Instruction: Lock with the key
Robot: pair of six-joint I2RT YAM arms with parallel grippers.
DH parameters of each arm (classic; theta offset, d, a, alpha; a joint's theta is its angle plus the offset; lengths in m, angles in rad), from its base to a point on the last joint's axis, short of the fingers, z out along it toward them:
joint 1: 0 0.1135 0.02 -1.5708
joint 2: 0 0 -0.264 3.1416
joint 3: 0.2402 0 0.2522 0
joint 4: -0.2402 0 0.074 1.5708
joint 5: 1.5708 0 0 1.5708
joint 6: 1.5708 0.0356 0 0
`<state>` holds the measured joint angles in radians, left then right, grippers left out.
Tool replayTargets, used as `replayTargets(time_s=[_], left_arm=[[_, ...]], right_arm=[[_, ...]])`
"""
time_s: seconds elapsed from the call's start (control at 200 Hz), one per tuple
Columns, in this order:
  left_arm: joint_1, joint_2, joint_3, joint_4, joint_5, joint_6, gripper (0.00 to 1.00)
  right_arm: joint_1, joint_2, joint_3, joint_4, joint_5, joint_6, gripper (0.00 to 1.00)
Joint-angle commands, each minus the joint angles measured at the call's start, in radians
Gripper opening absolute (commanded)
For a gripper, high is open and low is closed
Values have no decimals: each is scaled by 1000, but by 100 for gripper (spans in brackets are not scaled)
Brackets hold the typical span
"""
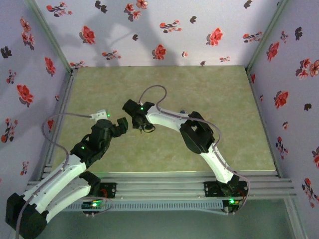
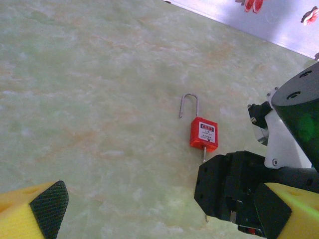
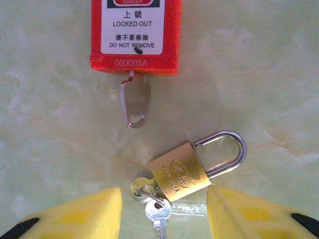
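1. Your right gripper [image 3: 164,196] is the one over the work. Its jaws stand part open and grip nothing, and its yellow fingers [image 3: 75,214] show at the near edge of the wrist view.
2. The red padlock [image 3: 133,35] lies flat on the table [image 2: 99,74], straight ahead of those fingers and apart from their tips. Its long axis runs in line with the gripper's reach. Its key [image 3: 134,104] sticks out of the bottom end, pointing back towards the gripper.
3. In the left wrist view the shackle [image 2: 188,104] of the red padlock stands raised and unhooked at the far end. I judge this is the lock you are meant to shut.
4. Mind what sits in between. A brass padlock [image 3: 185,172], with its own shackle closed, lies tilted between the two fingers. One corner is just beside the right-hand finger, and I can't tell whether they touch. A small bunch of keys [image 3: 152,201] lies against its lower end.
5. Your left gripper [image 2: 159,199] is spread wide and empty, off to the left of the red padlock. The right arm is the nearer one to the inserted key.
6. The count:
   - two padlocks, one red and one brass
   - one key in the red padlock
   - what looks like two keys in the bunch
   - two grippers
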<state>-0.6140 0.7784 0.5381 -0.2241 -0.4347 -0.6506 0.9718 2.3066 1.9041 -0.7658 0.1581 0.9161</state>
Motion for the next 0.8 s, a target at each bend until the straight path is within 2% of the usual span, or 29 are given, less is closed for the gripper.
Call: replayTargets(time_s=[0.0,0.575,0.67,0.795], left_arm=[[10,-13,-8,-2,-33,16,100],[9,-12,-8,-1,-33,18,100],[10,-12,-7,0,-33,19,100],[10,-13,-7,-2,-33,17,100]], right_arm=[[5,28,23,-47,27,-19,47],[-2,32,-6,-49,-2,-41,43],[-2,33,-6,-52,-6,-43,38],[-7,30,-11,-64,1,-43,41]])
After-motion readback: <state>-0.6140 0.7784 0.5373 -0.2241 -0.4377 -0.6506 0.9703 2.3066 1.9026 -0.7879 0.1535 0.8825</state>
